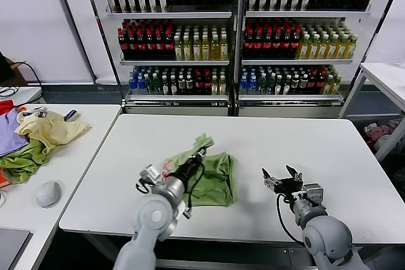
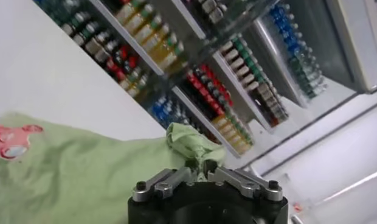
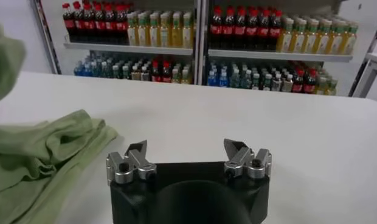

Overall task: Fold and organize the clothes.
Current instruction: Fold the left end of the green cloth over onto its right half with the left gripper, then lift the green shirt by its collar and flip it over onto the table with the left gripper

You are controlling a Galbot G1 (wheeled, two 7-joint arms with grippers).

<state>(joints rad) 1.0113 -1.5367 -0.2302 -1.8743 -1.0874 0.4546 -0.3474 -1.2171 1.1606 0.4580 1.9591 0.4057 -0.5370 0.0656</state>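
Observation:
The sage-green shirt (image 1: 212, 175) lies bunched on the white table (image 1: 304, 140), its red-and-white graphic (image 1: 167, 167) at its left side. My left gripper (image 1: 198, 154) is shut on a raised fold of the shirt and holds it above the rest of the cloth. In the left wrist view the gripper (image 2: 200, 165) pinches that fold (image 2: 191, 141), with the graphic (image 2: 15, 137) on the cloth below. My right gripper (image 1: 282, 172) is open and empty over the table, to the right of the shirt. In the right wrist view the right gripper (image 3: 185, 148) is beside the shirt (image 3: 48, 146).
A side table (image 1: 82, 156) on the left holds a pale yellow garment (image 1: 49, 129), a darker green one (image 1: 22, 159), a purple one (image 1: 9, 134) and a computer mouse (image 1: 48, 193). Shelves of bottles (image 1: 234, 30) stand behind the table. Another white table (image 1: 389, 77) is at far right.

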